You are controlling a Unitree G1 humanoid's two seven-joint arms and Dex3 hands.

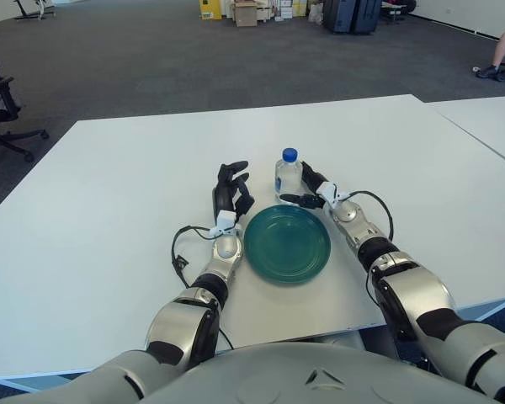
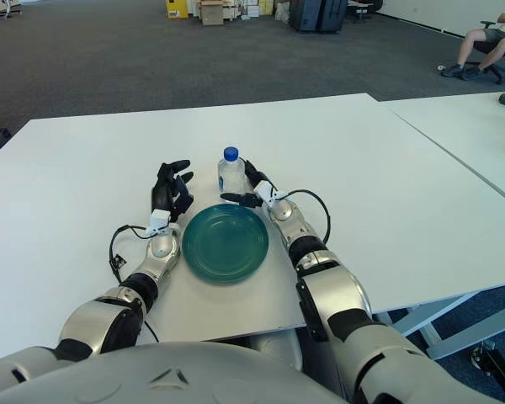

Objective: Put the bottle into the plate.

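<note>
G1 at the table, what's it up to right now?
The right hand is open at the right side of the water bottle, which stands upright on the white table just behind the green plate. The fingers do not grip it yet. The plate holds nothing, so the bottle is not yet placed. The left hand shows left of the plate, fingers relaxed and holding nothing.

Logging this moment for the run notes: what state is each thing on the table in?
bottle: upright on the table, blue cap on, behind the plate, not in it.
plate: flat, empty.
right hand: open at the bottle's right side, thumb in front.
left hand: idle left of the plate, fingers loosely curled, holding nothing.
</note>
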